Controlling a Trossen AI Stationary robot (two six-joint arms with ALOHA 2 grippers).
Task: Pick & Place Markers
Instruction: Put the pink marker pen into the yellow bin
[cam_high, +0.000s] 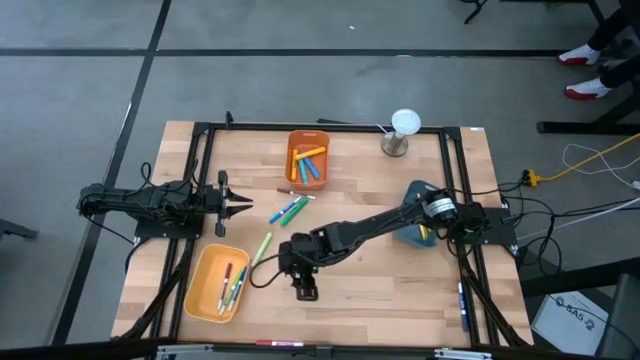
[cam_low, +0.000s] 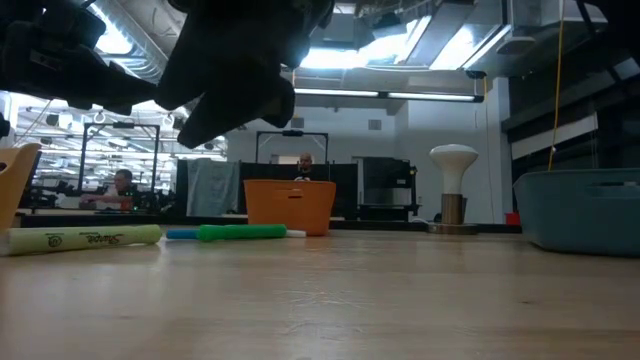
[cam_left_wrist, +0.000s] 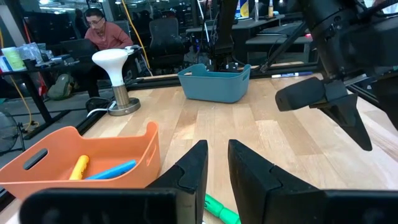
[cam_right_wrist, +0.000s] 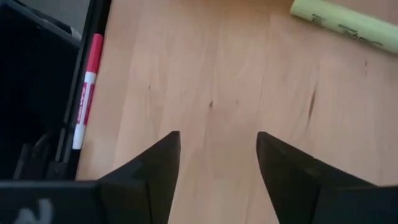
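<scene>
Your right gripper (cam_right_wrist: 217, 165) stands released over bare wood near the table's front edge (cam_high: 330, 330), jaws apart and holding nothing. Just beyond its fingertips lies a pale green marker (cam_right_wrist: 345, 23); off to one side a red-and-white marker (cam_right_wrist: 86, 92) rests along the black frame rail (cam_high: 185, 262), which closes that side. The yellow bin (cam_high: 203, 287), with markers inside, sits on the table inside that rail. Farther off, loose green and blue markers (cam_high: 288, 210) lie mid-table, open wood around them. Your left gripper (cam_left_wrist: 216, 165) waits at the left edge, fingers nearly together, holding nothing. Beyond it, the orange bin (cam_high: 296, 140) holds more markers; the teal bin (cam_left_wrist: 214, 84) sits at the right.
</scene>
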